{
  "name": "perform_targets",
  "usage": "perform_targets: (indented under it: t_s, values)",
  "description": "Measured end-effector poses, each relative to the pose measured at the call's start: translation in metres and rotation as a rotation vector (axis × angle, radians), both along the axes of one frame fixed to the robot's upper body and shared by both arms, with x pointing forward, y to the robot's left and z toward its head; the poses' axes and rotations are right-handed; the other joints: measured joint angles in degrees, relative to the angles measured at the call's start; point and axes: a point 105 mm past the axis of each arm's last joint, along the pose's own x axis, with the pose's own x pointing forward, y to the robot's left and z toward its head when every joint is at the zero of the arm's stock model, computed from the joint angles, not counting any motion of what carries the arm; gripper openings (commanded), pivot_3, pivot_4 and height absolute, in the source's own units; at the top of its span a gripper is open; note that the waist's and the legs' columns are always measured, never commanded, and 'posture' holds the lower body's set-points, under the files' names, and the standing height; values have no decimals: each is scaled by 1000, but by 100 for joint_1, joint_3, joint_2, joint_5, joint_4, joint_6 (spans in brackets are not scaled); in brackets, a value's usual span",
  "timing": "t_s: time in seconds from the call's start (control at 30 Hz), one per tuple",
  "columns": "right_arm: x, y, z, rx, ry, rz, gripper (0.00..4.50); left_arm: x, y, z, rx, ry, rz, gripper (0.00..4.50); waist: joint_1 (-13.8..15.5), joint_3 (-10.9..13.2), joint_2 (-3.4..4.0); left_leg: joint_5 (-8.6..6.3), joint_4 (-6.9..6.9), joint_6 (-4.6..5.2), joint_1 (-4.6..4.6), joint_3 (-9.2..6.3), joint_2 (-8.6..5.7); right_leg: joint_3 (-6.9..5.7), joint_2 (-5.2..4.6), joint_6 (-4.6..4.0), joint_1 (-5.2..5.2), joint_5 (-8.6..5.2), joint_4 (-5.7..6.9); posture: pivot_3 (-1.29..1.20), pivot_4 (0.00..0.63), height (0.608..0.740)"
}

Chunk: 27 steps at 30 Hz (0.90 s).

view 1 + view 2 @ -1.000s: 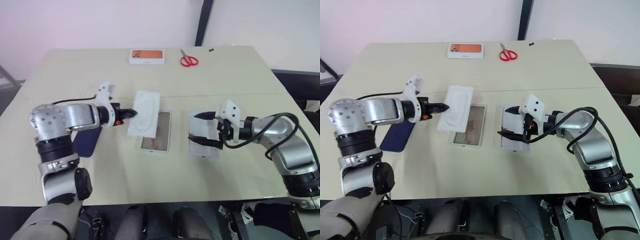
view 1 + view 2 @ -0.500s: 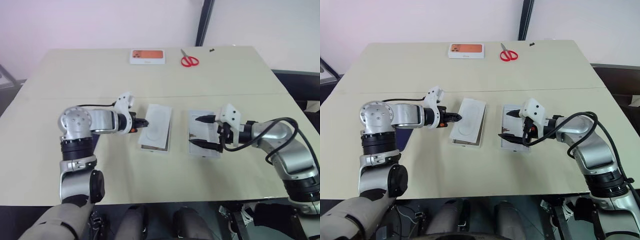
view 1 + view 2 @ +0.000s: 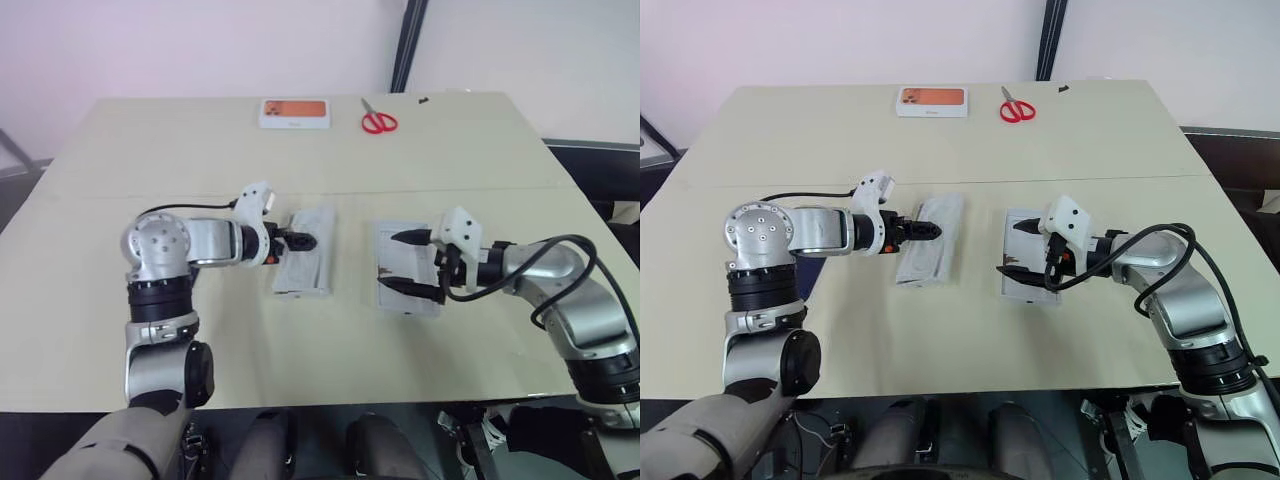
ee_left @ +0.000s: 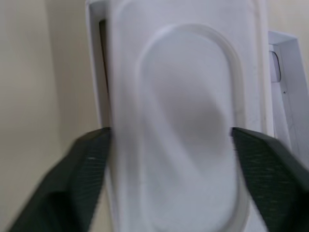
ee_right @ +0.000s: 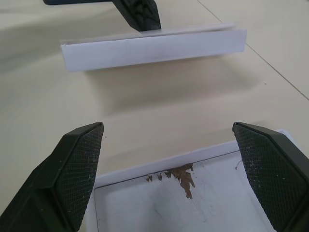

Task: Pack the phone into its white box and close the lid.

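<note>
White box sits mid-table, capped by the insert. Left gripper is at its 10 o'clock corner, fingers apart. Lid lies at 3 o'clock under the right gripper, fingers spread, empty. Phone's whereabouts unclear. Packing and closing both appear undone.

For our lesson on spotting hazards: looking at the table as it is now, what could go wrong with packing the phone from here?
1. The insert lies loosely on the white box, apparently not seated; a phone laid on it might sit high and block the lid.
2. The left gripper has its open fingers on either side of the insert; pulling back carelessly could drag it askew.
</note>
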Motion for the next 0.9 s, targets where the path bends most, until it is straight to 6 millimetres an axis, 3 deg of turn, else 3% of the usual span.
perform_targets:
  t_s: [0.1,0.23,0.33,0.47,0.53,0.67,0.77,0.9]
  values:
    - [7,5,10,0,-34,-13,3662,2,12,20,-12,-103,23,4409,-19,0,0,2,-4,-3,0,0,0,1,1,0,-3,0,0,0,150,740]
    - [10,18,13,12,-43,-2,1634,0,23,40,-34,-192,21,4409,1,0,0,3,-4,-5,1,0,0,0,0,0,0,0,0,0,150,740]
    - [14,33,17,-8,-67,20,36,-3,44,48,22,-263,29,4409,-20,0,0,3,-5,-5,0,0,0,2,1,0,-6,0,0,0,150,740]
    - [24,57,22,-34,-110,21,36,-7,74,50,203,-443,34,4409,-65,0,3,7,-18,-12,2,0,0,4,2,-1,-11,0,0,0,150,740]
    - [31,71,21,-48,-119,11,36,-11,86,42,284,-508,-2,4409,-48,0,3,7,-18,-13,2,0,1,4,2,-1,-13,0,-1,0,150,740]
    - [42,108,5,-112,-104,-4,36,-38,115,-4,418,-507,-170,4409,-82,1,8,7,-28,-13,2,1,1,6,1,-2,-17,-1,-4,0,150,740]
    - [48,125,-9,-152,-66,-17,36,-55,116,-21,395,-513,-281,4409,23,2,7,6,-15,-10,-11,-7,-1,-6,-5,-3,-16,-1,-6,0,150,740]
    - [61,130,-22,-218,-41,-68,36,-71,121,-27,428,-558,-370,4409,7,1,6,3,-14,-6,-9,-8,-4,-6,-7,-3,-11,-1,-9,0,150,740]
